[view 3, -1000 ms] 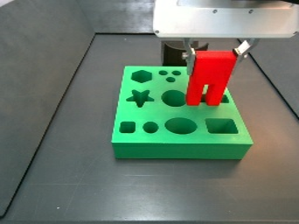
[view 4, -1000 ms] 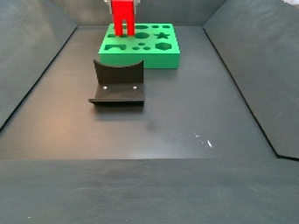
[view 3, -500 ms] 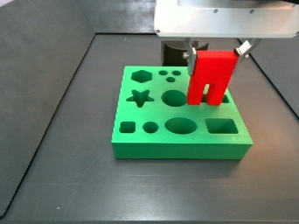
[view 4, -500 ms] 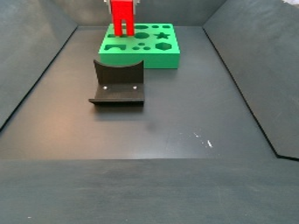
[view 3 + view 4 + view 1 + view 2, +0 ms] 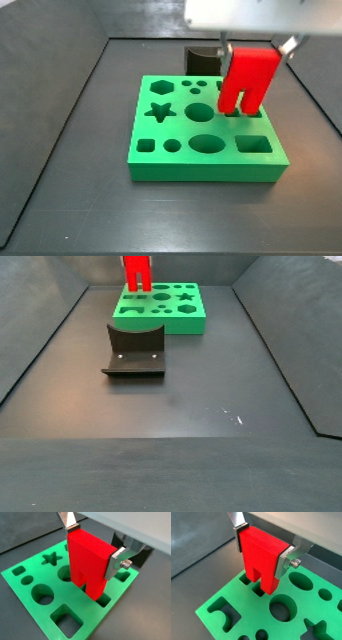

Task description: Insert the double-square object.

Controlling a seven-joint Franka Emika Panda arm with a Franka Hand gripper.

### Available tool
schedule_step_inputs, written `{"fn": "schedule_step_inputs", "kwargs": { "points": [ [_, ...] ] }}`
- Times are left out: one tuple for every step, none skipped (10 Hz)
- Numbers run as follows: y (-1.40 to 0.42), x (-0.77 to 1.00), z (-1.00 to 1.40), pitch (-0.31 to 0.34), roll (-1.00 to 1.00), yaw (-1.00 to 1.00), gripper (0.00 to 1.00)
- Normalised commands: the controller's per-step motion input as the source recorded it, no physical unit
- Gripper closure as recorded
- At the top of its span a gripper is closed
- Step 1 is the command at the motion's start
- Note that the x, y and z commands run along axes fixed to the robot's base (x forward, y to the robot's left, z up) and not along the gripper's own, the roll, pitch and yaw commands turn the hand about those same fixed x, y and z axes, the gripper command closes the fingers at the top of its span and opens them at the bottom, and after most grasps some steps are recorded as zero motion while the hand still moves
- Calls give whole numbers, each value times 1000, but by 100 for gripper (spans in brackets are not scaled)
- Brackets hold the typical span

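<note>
On the dark counter (image 5: 67, 150) a green block with shaped holes (image 5: 174, 160) lies toward the far edge. At its right side the double-square object (image 5: 249, 80) hangs upright, its two legs just above the block's top, pinched at its upper part by the hand (image 5: 251, 45). In a side view the fixture (image 5: 135, 351) stands just beside the block.

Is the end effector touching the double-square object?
Touching. Both wrist views show the end effector fingers pressed flat against opposite sides of the double-square object.
</note>
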Motion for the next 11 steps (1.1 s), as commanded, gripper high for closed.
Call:
{"fn": "schedule_step_inputs", "kwargs": {
  "points": [
    [-9,974,-269,179,141,-14,100],
    [0,957,-154,214,147,-3,100],
    [0,894,-106,229,146,0,100],
    [9,851,-126,214,200,0,100],
    [0,774,-191,177,211,-140,100],
    [0,737,-246,141,224,-251,100],
    [0,774,-269,140,233,-234,100],
    [0,777,-217,153,220,-214,100],
    [111,449,-206,90,40,0,100],
    [157,366,-126,74,61,0,100],
    [129,409,-200,57,17,0,100]
  ]
}}
